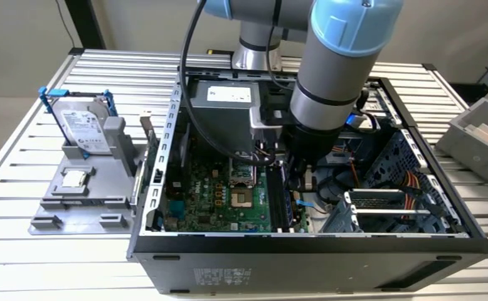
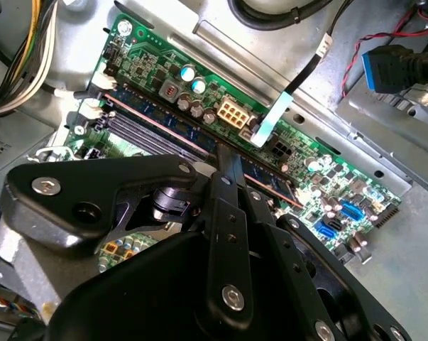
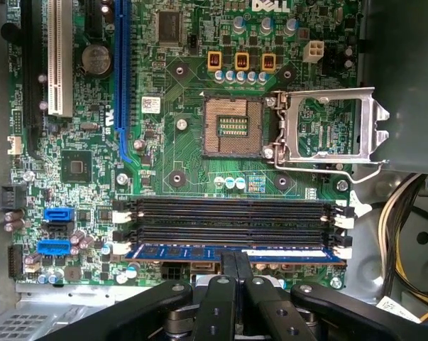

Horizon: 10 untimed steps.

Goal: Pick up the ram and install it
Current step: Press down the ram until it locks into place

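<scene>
The ram (image 3: 178, 252) is a long, thin bluish stick standing on edge in the outermost of the long black memory slots on the green motherboard (image 3: 164, 177). In the second wrist view the ram (image 2: 160, 117) runs along that slot beside a row of capacitors. My gripper (image 3: 236, 264) reaches down inside the open computer case, and its two narrow black fingers are shut on the ram's middle. In the exterior view the gripper (image 1: 298, 183) hangs low over the slots, at the motherboard's edge toward the exterior view's right.
Three neighbouring memory slots (image 3: 235, 209) stand bare. The processor socket (image 3: 233, 126) lies open with its metal latch frame (image 3: 331, 128) flipped aside. Cables (image 1: 344, 182) crowd the case beside the arm. Outside, a grey fixture (image 1: 85, 200) carries a hard drive (image 1: 81, 125) and a processor chip (image 1: 74, 180).
</scene>
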Available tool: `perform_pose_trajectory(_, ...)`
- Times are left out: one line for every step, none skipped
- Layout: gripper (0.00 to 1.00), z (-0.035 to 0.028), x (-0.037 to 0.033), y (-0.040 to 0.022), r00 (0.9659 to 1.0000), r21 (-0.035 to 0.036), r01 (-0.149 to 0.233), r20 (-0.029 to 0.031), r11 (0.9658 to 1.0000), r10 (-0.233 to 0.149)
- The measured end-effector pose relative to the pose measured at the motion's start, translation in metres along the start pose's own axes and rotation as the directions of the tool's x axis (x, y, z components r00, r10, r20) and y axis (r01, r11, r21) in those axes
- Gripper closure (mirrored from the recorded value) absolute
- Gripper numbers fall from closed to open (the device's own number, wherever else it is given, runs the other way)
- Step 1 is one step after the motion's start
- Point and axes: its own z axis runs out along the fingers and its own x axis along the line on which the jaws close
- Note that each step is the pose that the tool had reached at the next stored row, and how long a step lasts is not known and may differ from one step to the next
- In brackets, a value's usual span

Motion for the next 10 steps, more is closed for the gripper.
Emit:
perform_pose_trajectory(1.0, 0.0007, 0.0, 0.0, 1.0, -0.0001, 0.0, -0.0002, 1.0, 0.0)
perform_pose_trajectory(1.0, 0.0015, 0.0, 0.0, 1.0, -0.0006, 0.0, -0.0003, 1.0, 0.0)
perform_pose_trajectory(1.0, 0.0026, 0.0, 0.0, 1.0, -0.0012, 0.0, -0.0003, 1.0, 0.0)
perform_pose_trajectory(1.0, 0.0035, 0.0, 0.0, 1.0, -0.0015, 0.0, -0.0003, 1.0, 0.0)
perform_pose_trajectory(1.0, 0.0046, 0.0, 0.0, 1.0, -0.0023, 0.0, -0.0004, 1.0, 0.0)
perform_pose_trajectory(1.0, 0.0059, 0.0, 0.0, 1.0, -0.0036, 0.0, -0.0003, 1.0, 0.0)
perform_pose_trajectory(1.0, 0.0068, 0.0001, 0.0, 1.0, -0.0055, 0.0, -0.0008, 1.0, 0.0)
perform_pose_trajectory(1.0, 0.0077, 0.0002, 0.0001, 1.0, -0.0067, 0.0, -0.0013, 1.0, 0.0)
perform_pose_trajectory(1.0, 0.0083, 0.0002, 0.0001, 1.0, -0.0073, 0.0, -0.0016, 1.0, 0.0)
perform_pose_trajectory(1.0, 0.0089, 0.0002, 0.0001, 1.0, -0.0076, 0.0, -0.0014, 1.0, 0.0)
